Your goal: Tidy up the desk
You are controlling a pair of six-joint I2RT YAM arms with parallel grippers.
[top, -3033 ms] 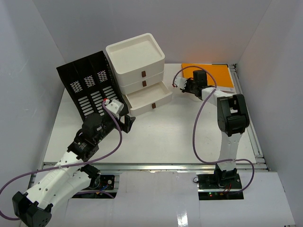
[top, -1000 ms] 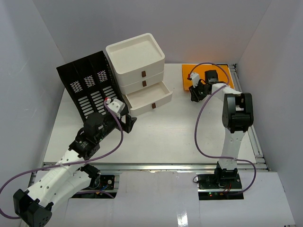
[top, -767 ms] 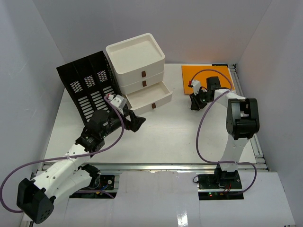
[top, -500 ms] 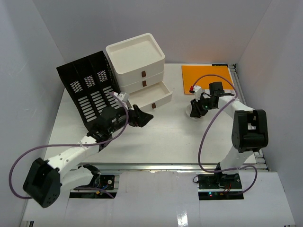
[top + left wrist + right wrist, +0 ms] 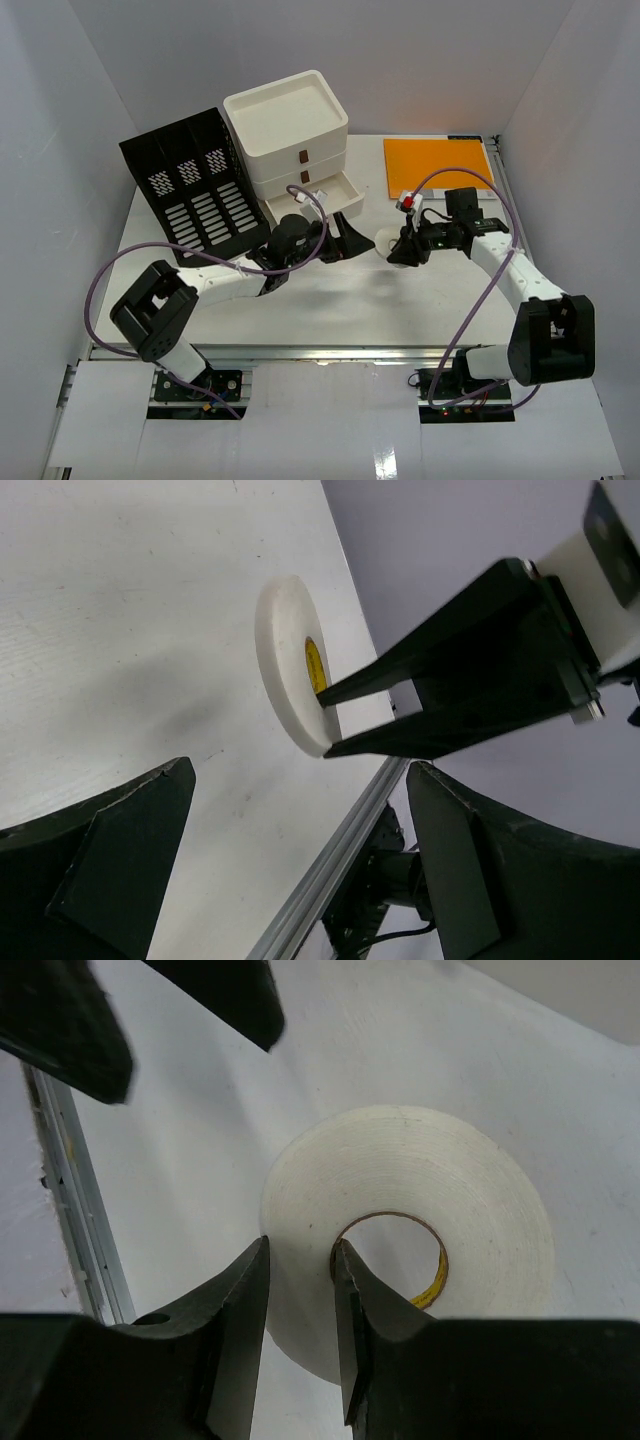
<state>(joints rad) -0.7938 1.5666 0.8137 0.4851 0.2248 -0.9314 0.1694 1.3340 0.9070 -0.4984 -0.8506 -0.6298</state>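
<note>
Above the white desk (image 5: pixel 330 290) my right gripper (image 5: pixel 397 254) is shut on a white tape roll (image 5: pixel 384 243), one finger inside its core and one outside its rim. The right wrist view shows the roll (image 5: pixel 470 1190) pinched between my right gripper's (image 5: pixel 300 1250) jaws, well above the desk. My left gripper (image 5: pixel 356 243) is open and empty, just left of the roll. In the left wrist view the roll (image 5: pixel 285 670) stands ahead of my left gripper (image 5: pixel 300 768), with the right gripper's fingers (image 5: pixel 450 680) clamped on it.
A white three-drawer box (image 5: pixel 290 130) stands at the back, its bottom drawer (image 5: pixel 315 195) pulled open. A black slotted file rack (image 5: pixel 190 185) leans at the back left. An orange notebook (image 5: pixel 437 162) lies at the back right. A metal rail (image 5: pixel 320 350) edges the front.
My right arm has carried the tape roll from beside the orange notebook toward the desk's middle. My left arm has stretched right, bringing its open gripper up to the roll.
</note>
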